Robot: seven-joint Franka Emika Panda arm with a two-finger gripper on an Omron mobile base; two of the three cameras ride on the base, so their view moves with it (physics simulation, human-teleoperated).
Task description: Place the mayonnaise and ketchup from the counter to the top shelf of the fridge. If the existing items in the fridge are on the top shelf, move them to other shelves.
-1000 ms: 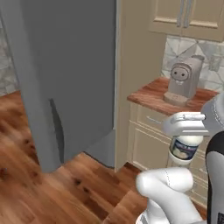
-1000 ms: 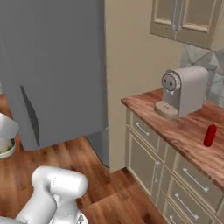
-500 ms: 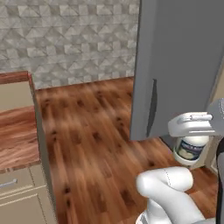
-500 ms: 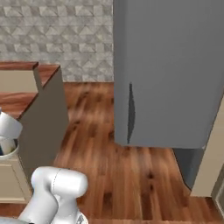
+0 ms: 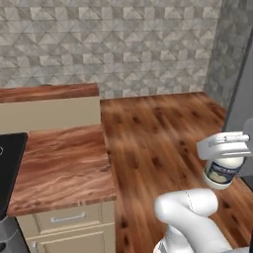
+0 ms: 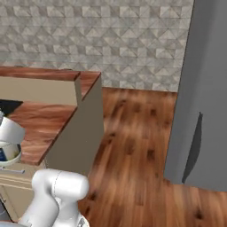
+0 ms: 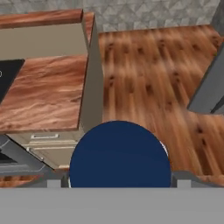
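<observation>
— While the arm hangs over the wooden floor (image 5: 158,128), what are the jaws doing?
— They're clamped on the mayonnaise (image 5: 223,172), gripped near its top; from the hand its dark blue lid (image 7: 119,155) sits right between them.
— Where is the jar, then?
— Up in the air, off the tabletop (image 5: 62,165), which lies to the arm's left. The fridge (image 6: 201,97) stands open on the right, well apart from the jar.

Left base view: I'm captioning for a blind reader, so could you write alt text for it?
The gripper holds the mayonnaise above a wood floor, at the picture's right. A wood-grain counter over beige drawers sits at left, with a grey tiled wall behind.
</observation>
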